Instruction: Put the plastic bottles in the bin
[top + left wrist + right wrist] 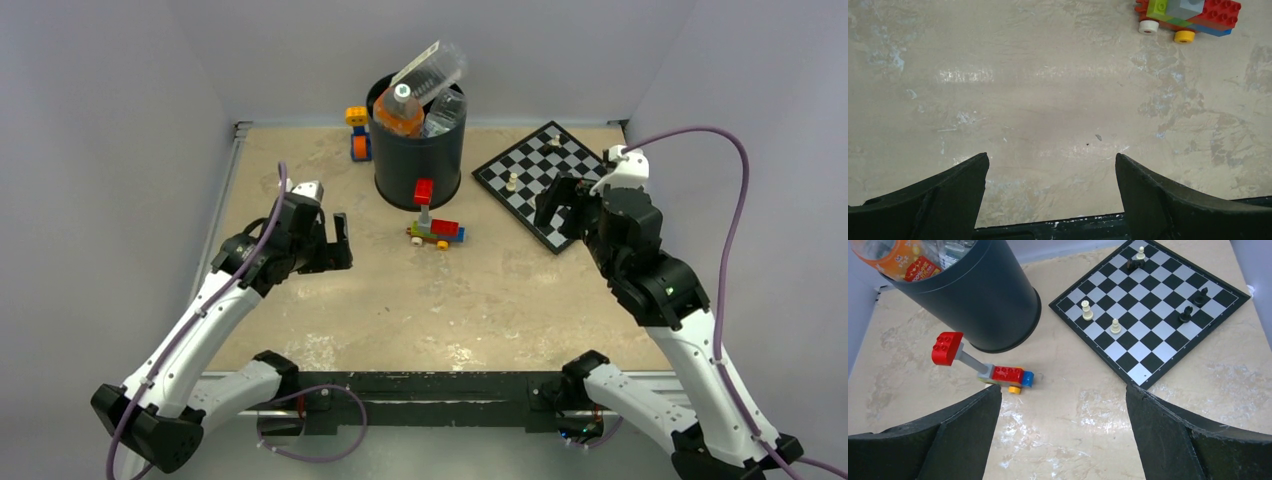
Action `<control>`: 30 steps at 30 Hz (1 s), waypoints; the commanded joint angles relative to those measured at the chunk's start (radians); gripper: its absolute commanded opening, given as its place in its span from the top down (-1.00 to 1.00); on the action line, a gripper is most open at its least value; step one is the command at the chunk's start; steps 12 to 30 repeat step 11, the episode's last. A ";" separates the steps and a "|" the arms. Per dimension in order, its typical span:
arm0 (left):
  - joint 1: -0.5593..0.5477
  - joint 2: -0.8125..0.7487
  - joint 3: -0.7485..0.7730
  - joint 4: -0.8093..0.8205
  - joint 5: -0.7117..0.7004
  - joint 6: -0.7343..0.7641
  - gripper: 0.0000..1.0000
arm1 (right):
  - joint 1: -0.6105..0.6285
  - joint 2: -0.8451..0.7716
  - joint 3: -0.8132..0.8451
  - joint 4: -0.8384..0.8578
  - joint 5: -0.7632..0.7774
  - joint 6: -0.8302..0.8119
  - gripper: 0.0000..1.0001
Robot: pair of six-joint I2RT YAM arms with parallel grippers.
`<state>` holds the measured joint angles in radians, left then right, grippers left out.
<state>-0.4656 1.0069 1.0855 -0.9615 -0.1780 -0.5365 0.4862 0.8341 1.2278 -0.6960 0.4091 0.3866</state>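
Note:
The black bin (420, 155) stands at the back middle of the table and shows in the right wrist view (983, 300) too. Plastic bottles stick out of its top: an orange-liquid bottle (398, 112), also in the right wrist view (898, 260), a clear crinkly bottle (432, 70) leaning out, and another clear one (444, 112). My left gripper (335, 243) is open and empty over bare table at the left, as the left wrist view (1052, 162) shows. My right gripper (560, 212) is open and empty near the chessboard; the right wrist view (1063, 392) shows bare table between its fingers.
A toy-brick vehicle with a red-topped post (433, 228) sits in front of the bin and in both wrist views (1188, 15) (993, 372). An orange-and-blue brick figure (358, 132) stands left of the bin. A chessboard (545, 175) with pieces lies at the back right (1148, 305).

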 commanded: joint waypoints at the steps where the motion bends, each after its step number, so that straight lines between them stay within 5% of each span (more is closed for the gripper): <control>1: 0.004 -0.057 -0.015 0.035 0.020 -0.067 -1.00 | 0.005 -0.011 -0.006 0.002 0.022 0.019 -0.97; 30: 0.004 -0.062 0.029 0.002 -0.044 -0.049 -1.00 | 0.004 0.016 0.004 0.025 0.001 0.022 -0.97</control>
